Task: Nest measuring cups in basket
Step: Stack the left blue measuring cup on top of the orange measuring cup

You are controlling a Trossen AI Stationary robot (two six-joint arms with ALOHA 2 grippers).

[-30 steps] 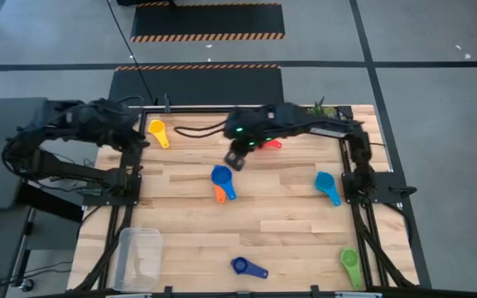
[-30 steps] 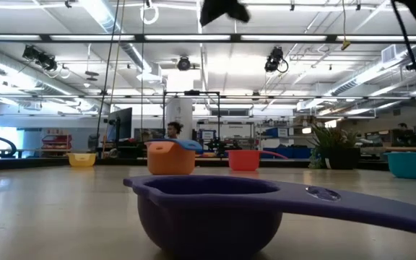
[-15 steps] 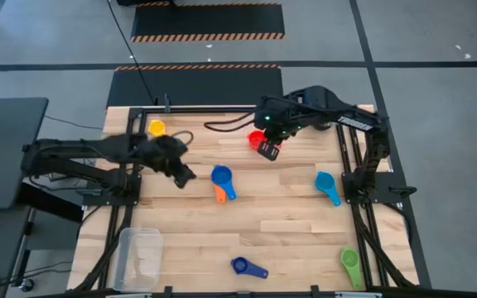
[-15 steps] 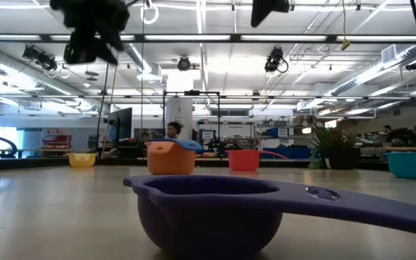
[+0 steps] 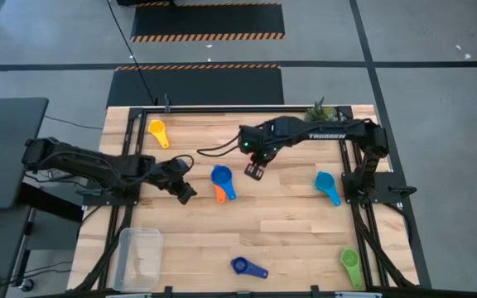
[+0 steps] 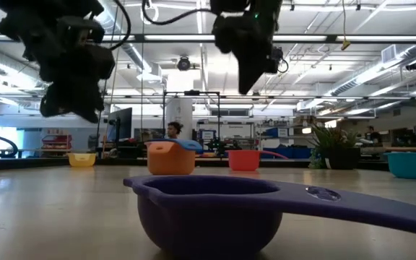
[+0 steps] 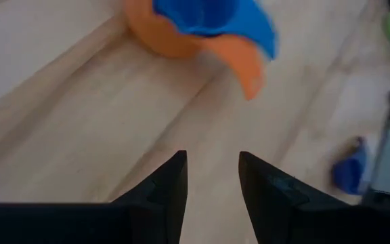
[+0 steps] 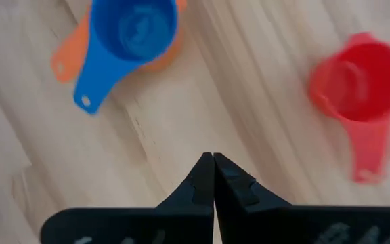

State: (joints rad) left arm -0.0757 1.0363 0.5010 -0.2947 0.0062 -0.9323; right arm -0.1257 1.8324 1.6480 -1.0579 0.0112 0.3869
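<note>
High view: left gripper (image 5: 185,194) parted, empty, left of blue cup (image 5: 221,176); right gripper (image 5: 253,172) closed, empty, just right

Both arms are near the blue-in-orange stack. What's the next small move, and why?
Probably ease the left gripper forward onto the orange cup: its fingers are open and empty, and the blue cup sits nested in the orange one. The right gripper is shut.

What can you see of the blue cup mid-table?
The small round blue plastic measuring cup sits upright, mouth up, nested inside the orange plastic cup near the middle of the wooden table. Its short flat handle has a small hole at the end. It looks empty. Neither tool touches it.
</note>
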